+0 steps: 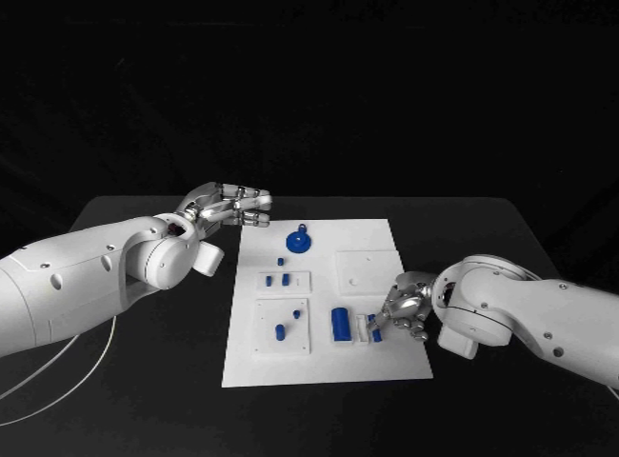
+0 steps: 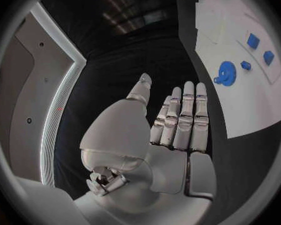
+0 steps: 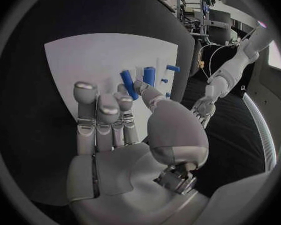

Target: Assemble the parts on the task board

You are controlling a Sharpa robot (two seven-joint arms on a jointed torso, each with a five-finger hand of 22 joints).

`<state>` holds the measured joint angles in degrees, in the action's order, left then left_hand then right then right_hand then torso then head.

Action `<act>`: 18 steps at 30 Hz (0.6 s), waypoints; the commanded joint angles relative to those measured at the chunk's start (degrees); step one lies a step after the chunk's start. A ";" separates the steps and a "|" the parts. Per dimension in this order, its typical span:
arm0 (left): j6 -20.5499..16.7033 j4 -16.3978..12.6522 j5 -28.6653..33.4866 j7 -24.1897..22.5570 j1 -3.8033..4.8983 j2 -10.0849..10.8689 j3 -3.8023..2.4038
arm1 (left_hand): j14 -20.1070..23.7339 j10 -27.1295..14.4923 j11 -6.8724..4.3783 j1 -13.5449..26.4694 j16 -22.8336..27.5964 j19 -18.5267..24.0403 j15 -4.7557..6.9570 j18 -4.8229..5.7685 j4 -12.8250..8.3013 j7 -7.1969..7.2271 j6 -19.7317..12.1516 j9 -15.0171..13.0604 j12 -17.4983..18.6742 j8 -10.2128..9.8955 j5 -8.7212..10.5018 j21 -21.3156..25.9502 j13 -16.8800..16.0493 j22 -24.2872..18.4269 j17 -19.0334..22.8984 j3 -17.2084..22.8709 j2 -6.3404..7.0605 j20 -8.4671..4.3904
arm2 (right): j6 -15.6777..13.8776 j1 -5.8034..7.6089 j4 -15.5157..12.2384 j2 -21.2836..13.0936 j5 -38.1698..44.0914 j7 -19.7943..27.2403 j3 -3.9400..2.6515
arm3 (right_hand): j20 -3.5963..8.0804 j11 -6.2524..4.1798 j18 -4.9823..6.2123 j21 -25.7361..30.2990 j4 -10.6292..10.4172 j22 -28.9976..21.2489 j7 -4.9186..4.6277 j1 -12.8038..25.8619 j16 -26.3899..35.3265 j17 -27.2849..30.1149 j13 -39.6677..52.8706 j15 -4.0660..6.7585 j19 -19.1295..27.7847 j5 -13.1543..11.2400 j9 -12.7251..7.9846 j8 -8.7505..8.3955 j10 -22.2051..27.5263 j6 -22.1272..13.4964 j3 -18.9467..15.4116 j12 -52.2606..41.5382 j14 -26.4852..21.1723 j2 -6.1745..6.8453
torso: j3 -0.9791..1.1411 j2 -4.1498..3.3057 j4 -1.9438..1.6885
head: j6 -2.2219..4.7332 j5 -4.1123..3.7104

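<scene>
Fingers of the right hand (image 1: 400, 317) pinch a blue part (image 1: 374, 330) over the task board (image 1: 378, 357), seemingly to seat it, while the left hand (image 1: 228, 206) waits empty, fingers spread, beyond the board's far corner.

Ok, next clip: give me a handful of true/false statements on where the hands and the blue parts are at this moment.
1. The left hand holds a blue part. False: its fingers are spread with nothing in them, past the task board's far left corner.
2. The right hand is at the board's right edge, by the long blue cylinder. True.
3. The round blue wheel-shaped part lies near the board's far edge. True.
4. The wheel-shaped part lies on the bare black table. False: it rests on the white board.
5. The two hands touch each other. False: they are well apart, at opposite sides of the board.
</scene>
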<state>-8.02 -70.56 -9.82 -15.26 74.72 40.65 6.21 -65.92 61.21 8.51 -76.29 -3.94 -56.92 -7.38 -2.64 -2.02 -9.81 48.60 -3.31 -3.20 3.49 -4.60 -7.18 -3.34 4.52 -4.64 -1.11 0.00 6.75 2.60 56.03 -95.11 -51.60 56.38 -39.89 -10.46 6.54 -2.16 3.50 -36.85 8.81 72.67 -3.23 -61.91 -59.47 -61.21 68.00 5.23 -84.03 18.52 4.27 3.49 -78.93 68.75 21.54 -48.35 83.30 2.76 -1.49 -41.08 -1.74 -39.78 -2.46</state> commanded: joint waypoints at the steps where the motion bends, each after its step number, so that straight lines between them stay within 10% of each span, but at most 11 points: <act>1: 1.00 -0.19 -0.02 -0.30 0.03 -0.02 -0.04 | 0.18 -0.41 0.12 -0.03 0.21 0.25 -0.04 -0.01 0.42 -0.03 -0.55 0.08 -0.23 -0.14 0.36 0.19 -0.08 -0.06 -0.07 0.00 0.58 -0.05 | -0.48 -0.03 0.51 0.76 -0.08 -0.20 0.26 | 0.14 -0.33 0.35 -0.33 -0.06 -0.04 0.35 -0.08 0.20 -0.10 -0.07 0.18 -2.82 0.25 0.03 0.14 0.18 0.19 -0.58 0.34 0.18 0.09 | 0.04 0.00 0.02 | -0.01 0.03; 18: 1.06 -0.22 -0.08 -0.25 0.03 -0.04 -0.04 | 0.18 -0.41 0.12 -0.03 0.21 0.25 -0.04 -0.01 0.42 -0.03 -0.55 0.08 -0.23 -0.14 0.36 0.19 -0.08 -0.06 -0.07 0.00 0.58 -0.05 | -2.37 -0.04 1.55 2.95 7.55 -0.66 1.70 | 0.13 -0.36 0.28 -0.25 -1.12 -0.14 0.46 -0.05 0.34 -0.08 -0.29 0.17 -2.81 -1.63 0.00 0.13 0.16 0.33 -1.31 0.60 0.19 0.20 | 0.03 0.01 0.06 | 0.08 0.18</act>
<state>-7.80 -70.61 -9.82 -15.19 74.72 40.69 6.21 -65.92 61.22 8.51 -76.29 -3.94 -56.92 -7.38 -2.63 -2.02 -9.81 48.60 -3.32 -3.20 3.49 -4.60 -7.18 -3.34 4.53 -4.64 -1.11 0.00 6.75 0.72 56.07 -93.69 -48.73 61.64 -39.97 -8.86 6.54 -2.15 3.49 -36.85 7.98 72.62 -3.04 -61.92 -59.47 -61.30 67.76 5.23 -84.03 17.08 4.35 3.66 -78.94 68.94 20.08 -48.10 83.30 2.78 -1.44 -41.09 -1.67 -39.76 -2.29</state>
